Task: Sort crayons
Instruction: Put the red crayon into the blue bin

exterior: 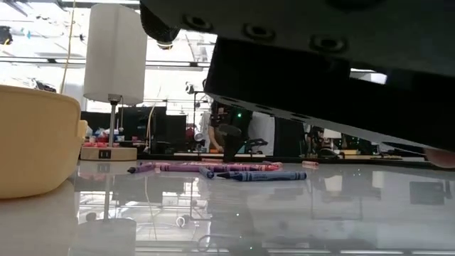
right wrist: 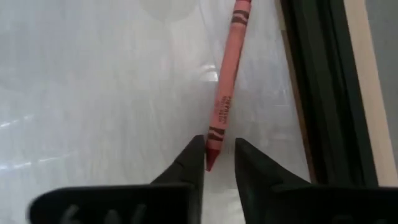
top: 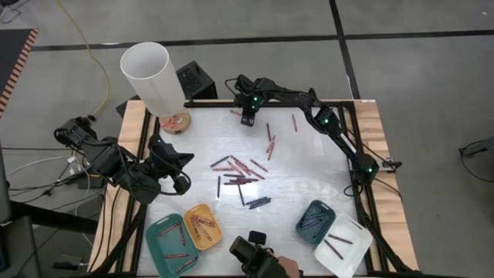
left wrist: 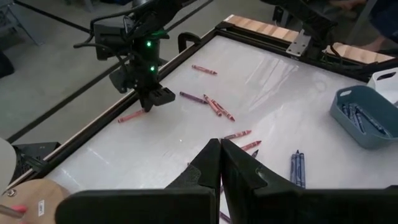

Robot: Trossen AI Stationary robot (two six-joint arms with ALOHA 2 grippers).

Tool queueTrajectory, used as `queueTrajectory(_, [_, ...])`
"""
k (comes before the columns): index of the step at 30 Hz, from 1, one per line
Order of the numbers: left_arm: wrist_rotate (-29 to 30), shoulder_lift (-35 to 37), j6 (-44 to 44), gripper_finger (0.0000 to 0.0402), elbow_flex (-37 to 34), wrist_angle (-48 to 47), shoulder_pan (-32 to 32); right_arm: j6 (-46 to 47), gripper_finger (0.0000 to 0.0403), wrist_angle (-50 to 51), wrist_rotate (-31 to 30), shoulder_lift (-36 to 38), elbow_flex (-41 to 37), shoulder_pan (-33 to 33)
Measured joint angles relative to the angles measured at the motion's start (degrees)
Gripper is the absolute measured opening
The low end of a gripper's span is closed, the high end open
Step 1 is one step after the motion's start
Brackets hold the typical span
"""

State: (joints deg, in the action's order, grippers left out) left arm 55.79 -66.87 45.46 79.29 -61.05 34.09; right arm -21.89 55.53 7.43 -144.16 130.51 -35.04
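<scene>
From table height a dark slab (exterior: 334, 64), close to the lens, blots out the upper right of the room; what it belongs to I can't tell. The yellow tray (exterior: 32, 139) runs off the left edge there, and the lamp's (exterior: 114, 57) shade reaches almost to the top.

From above, the crayons in the trays are too small to count, and the white tray (top: 349, 245) is clipped at the bottom.

The right gripper (right wrist: 219, 163) has a pink crayon's (right wrist: 225, 93) tip between its fingers; whether they pinch it isn't clear. The crayon's far end leaves the picture.
</scene>
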Motion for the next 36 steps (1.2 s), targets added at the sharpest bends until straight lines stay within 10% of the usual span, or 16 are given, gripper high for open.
queueTrajectory(6, [0.0, 0.0, -0.2, 0.0, 0.0, 0.0, 0.0, 0.5, 0.0009, 0.7, -1.1, 0.0, 0.0, 0.3])
queueTrajectory(36, [6.6, 5.4, -0.9, 0.0, 0.0, 0.0, 8.9, 1.0, 0.0, 8.3, -5.6, 17.2, -0.3, 11.4])
